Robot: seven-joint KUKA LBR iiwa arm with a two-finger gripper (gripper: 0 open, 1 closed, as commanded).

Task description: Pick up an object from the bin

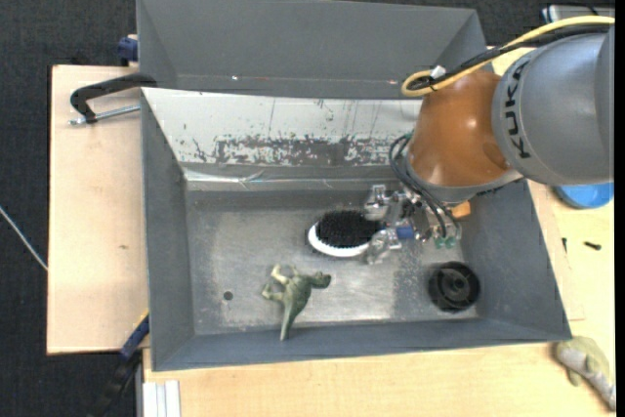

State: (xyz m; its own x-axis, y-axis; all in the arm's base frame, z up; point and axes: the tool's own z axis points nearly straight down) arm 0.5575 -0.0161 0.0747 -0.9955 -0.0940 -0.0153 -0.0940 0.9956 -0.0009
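Note:
My gripper (383,226) hangs low over the bin floor right of centre, its metal fingers pointing left at a white oval brush with black bristles (338,233). The fingertips sit at the brush's right end, one above and one below it; whether they touch it I cannot tell. A black round ribbed wheel-like piece (453,287) lies on the floor just below and right of the gripper. A green toy dinosaur (293,292) lies near the front wall, left of the brush.
The arm with its orange cover comes in from the right over the bin's right wall. A small dark spot marks the floor at the front left.

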